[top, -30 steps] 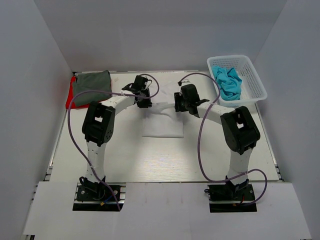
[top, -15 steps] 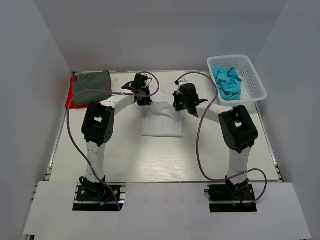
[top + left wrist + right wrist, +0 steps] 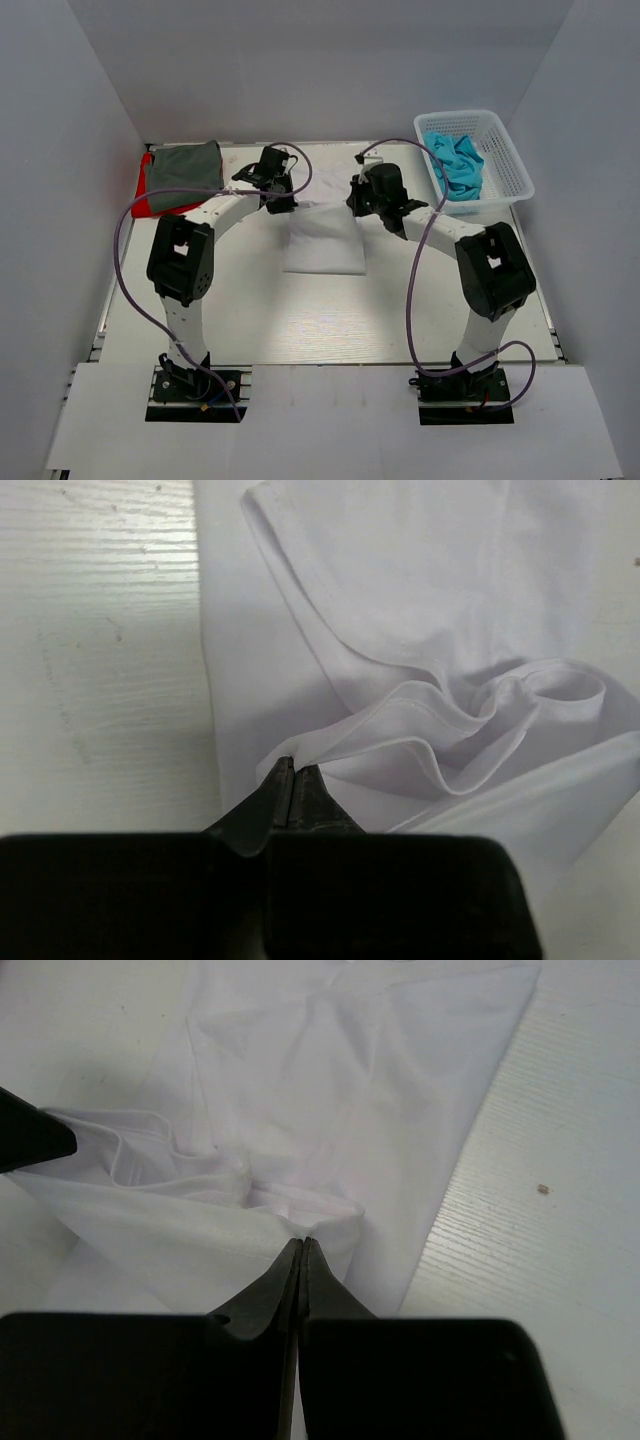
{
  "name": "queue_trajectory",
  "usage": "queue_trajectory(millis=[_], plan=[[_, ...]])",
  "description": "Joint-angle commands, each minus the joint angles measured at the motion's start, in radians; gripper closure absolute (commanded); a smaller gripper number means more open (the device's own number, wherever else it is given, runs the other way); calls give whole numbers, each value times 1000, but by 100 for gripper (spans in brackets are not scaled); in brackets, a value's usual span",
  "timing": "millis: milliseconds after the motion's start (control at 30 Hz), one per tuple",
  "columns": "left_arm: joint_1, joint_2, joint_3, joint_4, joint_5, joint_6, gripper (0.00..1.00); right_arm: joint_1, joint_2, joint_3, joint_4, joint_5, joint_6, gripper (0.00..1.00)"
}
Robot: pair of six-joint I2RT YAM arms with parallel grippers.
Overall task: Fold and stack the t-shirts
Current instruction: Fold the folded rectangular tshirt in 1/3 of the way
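Observation:
A white t-shirt (image 3: pixel 322 240) lies partly folded at the table's middle. My left gripper (image 3: pixel 283 203) is shut on its far left edge; the pinched fold shows in the left wrist view (image 3: pixel 296 763) with the white t-shirt (image 3: pixel 400 600) beyond. My right gripper (image 3: pixel 360 208) is shut on its far right edge, seen in the right wrist view (image 3: pixel 303 1241) over the white t-shirt (image 3: pixel 340 1070). Both hold the far edge lifted a little. A dark grey t-shirt (image 3: pixel 184 165) lies folded on a red t-shirt (image 3: pixel 144 190) at the far left. Turquoise-blue t-shirts (image 3: pixel 456 165) fill the basket.
A white mesh basket (image 3: pixel 510 165) stands at the far right. Purple cables loop over both arms. Grey walls close in the table on three sides.
Both grippers have risen, lifting the white t-shirt's far edge with them. The left arm's elbow has swung left.

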Motion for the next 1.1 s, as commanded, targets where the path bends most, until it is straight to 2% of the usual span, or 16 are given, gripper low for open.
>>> queue_trajectory(millis=[0, 100, 133, 200, 233, 267, 333, 367, 433, 467, 533, 633, 667, 700, 900, 1067], plan=[[9, -6, 63, -60, -77, -17, 95, 1, 41, 43, 27, -8, -11, 100], [18, 64, 120, -112, -103, -42, 93, -3, 90, 81, 18, 13, 13, 100], [18, 102, 140, -129, -123, -56, 93, -3, 119, 89, 17, 71, 24, 100], [18, 141, 203, -155, -172, -69, 87, -4, 138, 106, 7, 122, 39, 100], [27, 161, 226, -168, -172, -81, 80, -4, 161, 136, -6, 128, 49, 100], [27, 179, 266, -168, -172, -81, 58, -4, 182, 149, -12, 136, 53, 100], [38, 234, 309, -189, -172, -81, 43, -6, 214, 190, -31, 142, 52, 100], [38, 251, 333, -203, -172, -81, 23, -3, 225, 203, -46, 147, 55, 95], [49, 294, 402, -235, -172, -81, 14, -6, 262, 250, -69, 145, 56, 84], [49, 294, 416, -264, -172, -81, 5, -4, 264, 276, -100, 139, 50, 79], [58, 275, 401, -254, -172, -81, 0, -4, 264, 295, -108, 142, 36, 74], [58, 178, 318, -205, -163, -81, 0, -6, 216, 295, -120, 145, 36, 53], [58, 122, 276, -195, -163, -81, 0, -4, 205, 287, -129, 147, 41, 29], [58, 94, 252, -185, -163, -81, 0, -4, 180, 284, -137, 145, 42, 11], [44, -98, -14, -140, -163, -81, 0, -3, 14, 140, -175, 124, 102, 10], [21, -242, -303, -74, -13, -112, 0, 2, -155, -125, -200, 73, 191, 10]])
